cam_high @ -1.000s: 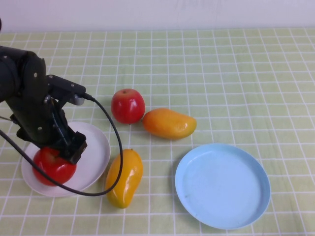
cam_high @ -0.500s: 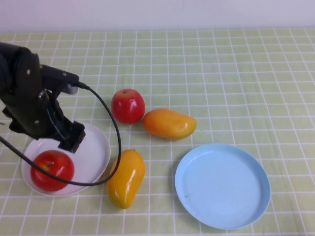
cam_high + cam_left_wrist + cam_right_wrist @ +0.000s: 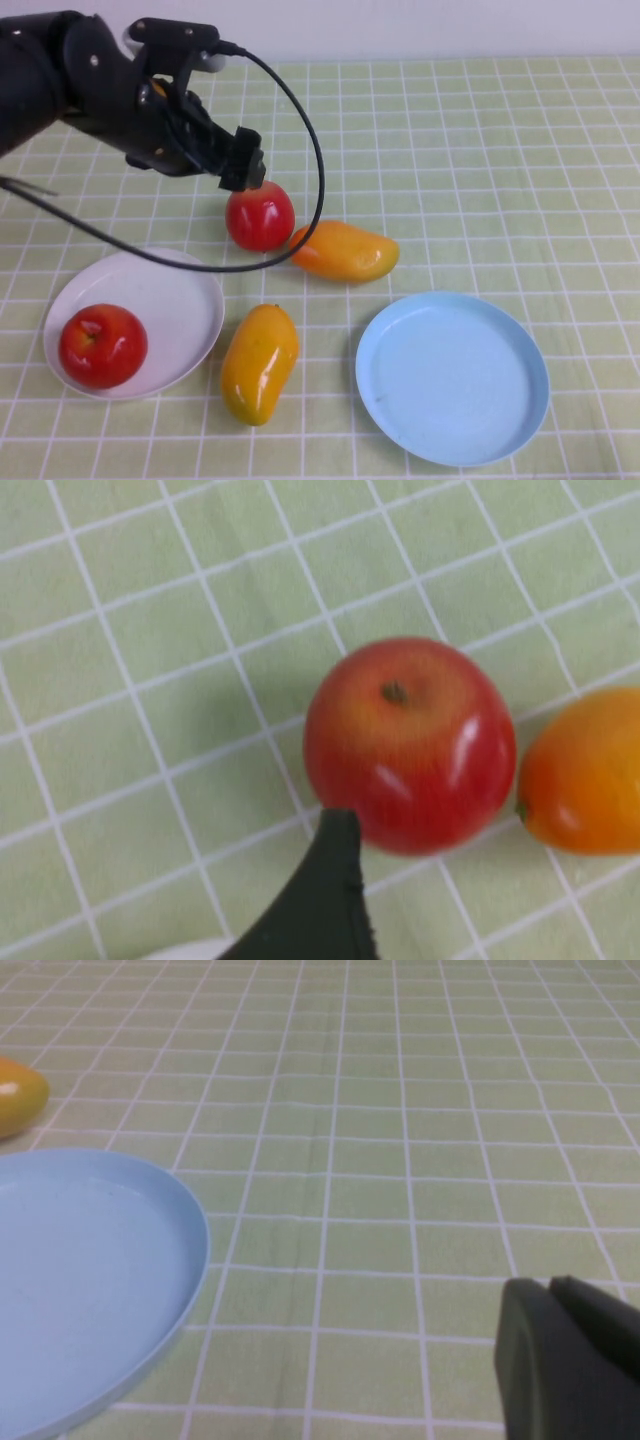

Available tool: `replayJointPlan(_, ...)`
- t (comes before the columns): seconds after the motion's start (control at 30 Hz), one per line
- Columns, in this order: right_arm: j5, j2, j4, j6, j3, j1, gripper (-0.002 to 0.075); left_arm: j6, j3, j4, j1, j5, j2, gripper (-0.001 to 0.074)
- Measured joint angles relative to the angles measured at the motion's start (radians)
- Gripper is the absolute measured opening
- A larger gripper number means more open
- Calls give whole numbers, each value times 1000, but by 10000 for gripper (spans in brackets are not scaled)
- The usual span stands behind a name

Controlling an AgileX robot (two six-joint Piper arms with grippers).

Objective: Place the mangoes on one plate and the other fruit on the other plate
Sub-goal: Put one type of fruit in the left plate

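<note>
Two glossy red apples: one (image 3: 102,345) lies in the white plate (image 3: 185,300); the second (image 3: 260,215) sits on the table beyond that plate, touching a smooth orange mango (image 3: 343,250). Another mango (image 3: 257,362) lies beside the plate. The light blue plate (image 3: 452,378) holds nothing. The left gripper (image 3: 243,160) hovers above the second apple, jaws open. The right gripper (image 3: 570,1360) is near the blue plate, jaws together.

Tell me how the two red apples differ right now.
The apple on the white plate lies in the white plate, near its edge closest to the camera; the apple on the cloth sits on the checked tablecloth, on no plate. The left gripper hovers just over the cloth apple, which nearly touches a mango; nothing is near the plated one. The right gripper stays low, beside the blue plate. Both apples are round, glossy and red.
</note>
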Motion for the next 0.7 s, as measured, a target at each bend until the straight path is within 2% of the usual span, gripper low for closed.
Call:
replayJointPlan(0.33,0,0,0,0,0,0,-16,-35,-154,-7,0,41,176,669)
replayJointPlan(0.7,0,0,0,0,0,0,-17,-51,-173,-26,0,14,255,669)
